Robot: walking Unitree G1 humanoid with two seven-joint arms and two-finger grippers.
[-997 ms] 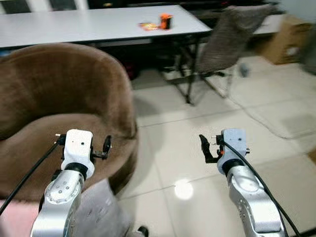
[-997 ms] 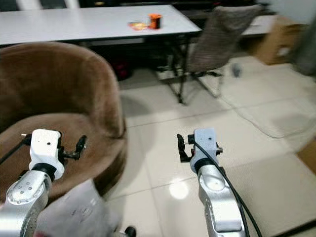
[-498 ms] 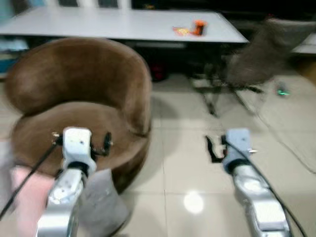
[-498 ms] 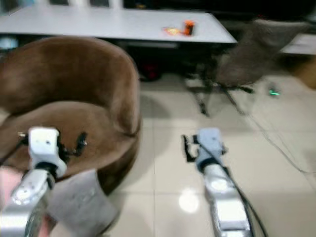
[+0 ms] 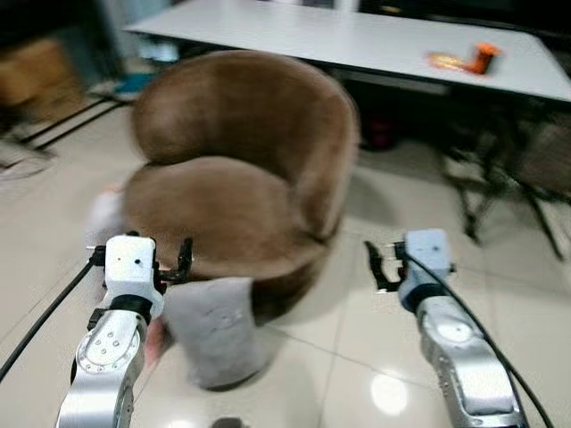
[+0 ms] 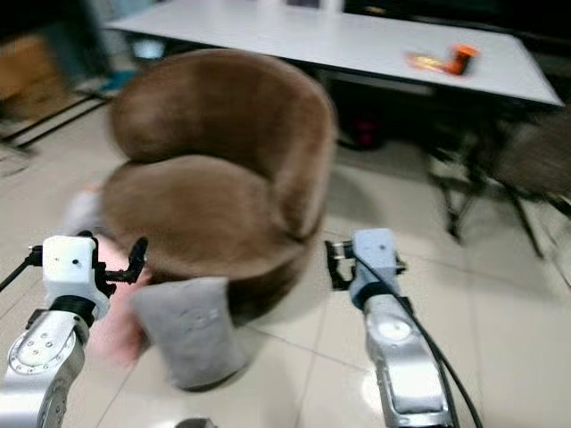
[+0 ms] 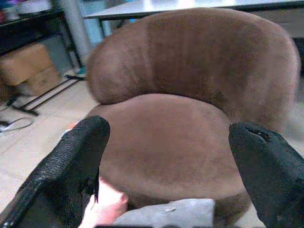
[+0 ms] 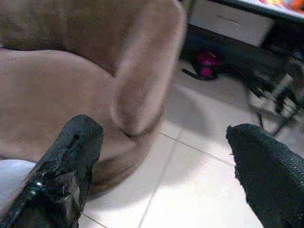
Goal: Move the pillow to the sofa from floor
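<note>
A grey pillow stands on the tiled floor, leaning against the front of a round brown sofa chair. My left gripper hangs open just left of the pillow's top, touching nothing. In the left wrist view its fingers frame the sofa seat, and the pillow's edge lies below. My right gripper is open over bare tiles to the right of the sofa. The right wrist view shows its fingers spread wide, with the sofa's side ahead.
A pink soft thing lies on the floor beside the pillow. A long white table with an orange item stands behind the sofa. Dark chair legs are at the right. A cardboard box sits far left.
The camera has swung left, so the sofa now sits in the middle and the pillow shows more fully. Both grippers stay open and have moved and turned slightly.
</note>
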